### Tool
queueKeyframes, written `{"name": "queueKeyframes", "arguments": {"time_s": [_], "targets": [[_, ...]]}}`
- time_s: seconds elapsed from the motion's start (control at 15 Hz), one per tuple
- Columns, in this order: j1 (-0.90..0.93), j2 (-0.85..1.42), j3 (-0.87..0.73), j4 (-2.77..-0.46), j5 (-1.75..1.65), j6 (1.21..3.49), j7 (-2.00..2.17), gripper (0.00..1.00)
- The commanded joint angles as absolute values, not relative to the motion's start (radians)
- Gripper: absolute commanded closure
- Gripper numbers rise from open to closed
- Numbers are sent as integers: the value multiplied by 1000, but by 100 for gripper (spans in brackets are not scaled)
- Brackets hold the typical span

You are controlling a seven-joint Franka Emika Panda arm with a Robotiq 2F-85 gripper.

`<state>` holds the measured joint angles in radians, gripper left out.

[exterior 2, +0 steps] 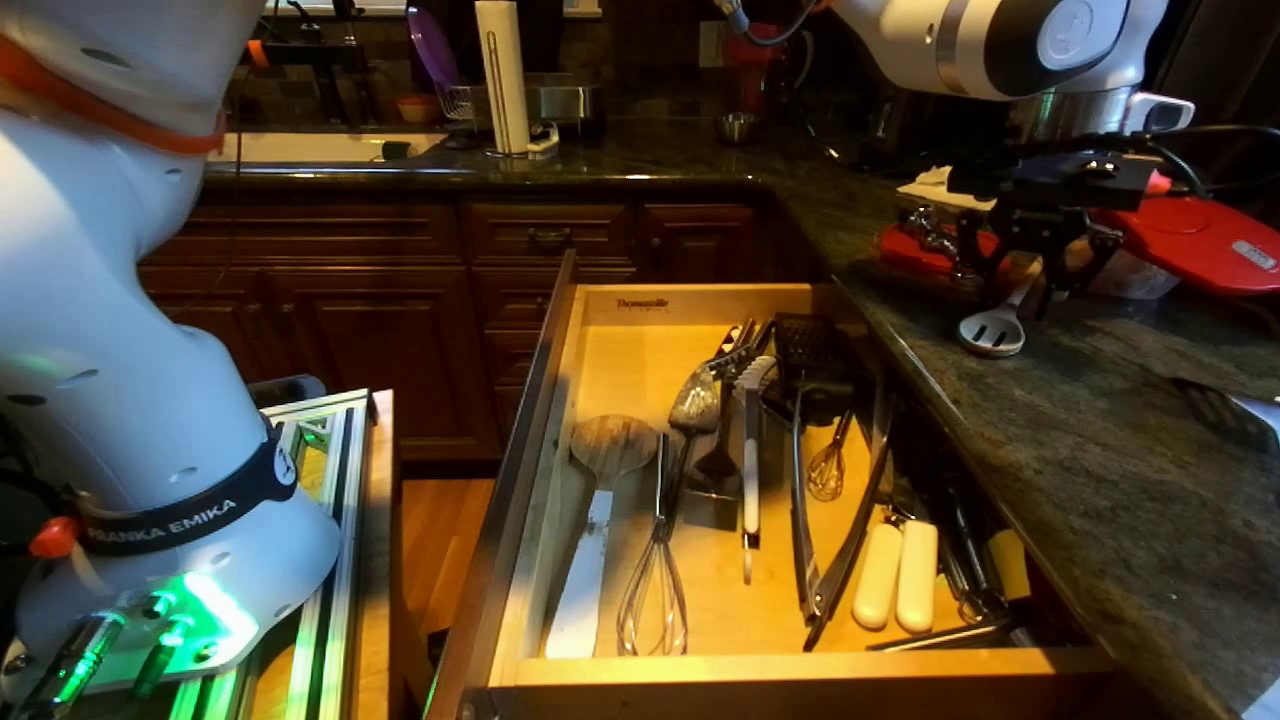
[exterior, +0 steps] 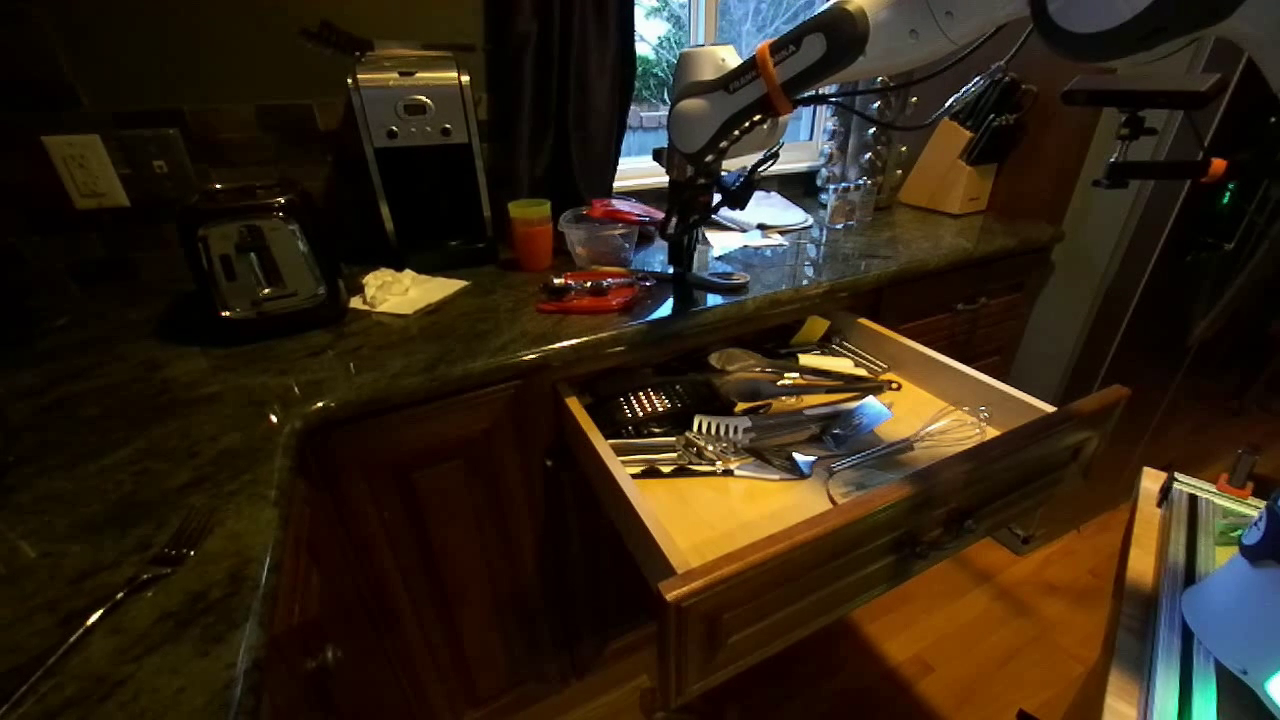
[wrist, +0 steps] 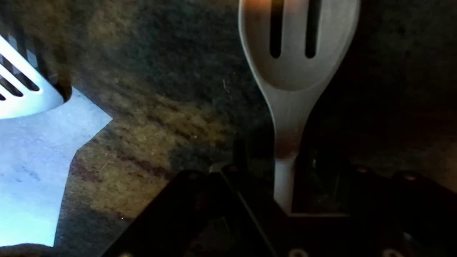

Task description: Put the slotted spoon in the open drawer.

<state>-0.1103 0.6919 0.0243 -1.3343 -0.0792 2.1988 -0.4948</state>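
While my tool (wrist: pixel 278 159) stands spread, the slotted spoon (wrist: pixel 292 100) lies on the counter (wrist: pixel 167 71), handle between the jaws, bowl far in the wrist view; closing should cross its long axis.

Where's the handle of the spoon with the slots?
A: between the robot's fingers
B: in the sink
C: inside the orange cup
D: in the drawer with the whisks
A: the wrist view shows the handle of the slotted spoon running between the fingers of the gripper, with the dark countertop beneath, outside the open drawer.
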Motion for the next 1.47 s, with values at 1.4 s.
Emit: {"name": "queueKeyframes", "arguments": {"time_s": [1.4], "targets": [[-232,503,46,-1462,-18,1817,-831,96]]}}
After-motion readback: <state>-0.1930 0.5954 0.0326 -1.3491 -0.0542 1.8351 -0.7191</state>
